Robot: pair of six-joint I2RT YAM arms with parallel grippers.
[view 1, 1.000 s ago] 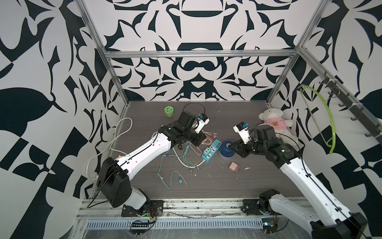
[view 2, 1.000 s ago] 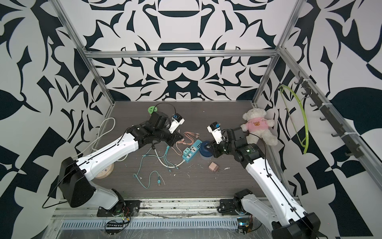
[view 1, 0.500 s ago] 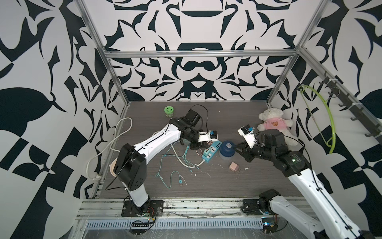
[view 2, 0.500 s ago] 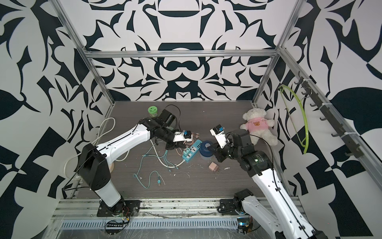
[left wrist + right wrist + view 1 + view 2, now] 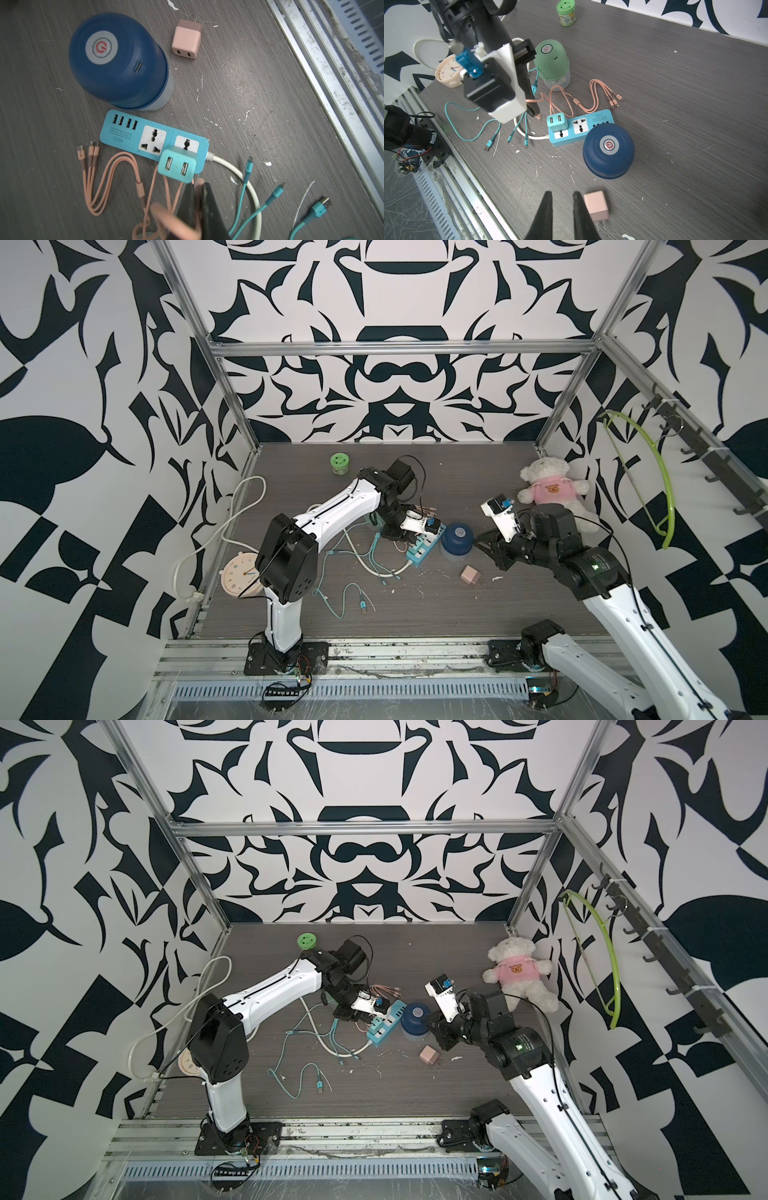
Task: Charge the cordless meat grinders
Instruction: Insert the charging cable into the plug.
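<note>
Near the centre in both top views, the left gripper is hanging low over the cables. Its jaws are pressing together on the plug end of the pink cable, holding it just beside the teal adapter seated in the power strip, apparently to line it up with a USB slot. The mint green grinder is standing behind that arm, mostly hidden from above, near the cable's loose ends. At mid-frame, just right of the strip, the dark blue grinder is sitting upright and unplugged. Further right, the right gripper is hovering with its jaws narrowly apart and empty. The pink charger cube is lying just beside one finger, probably its next pick.
</note>
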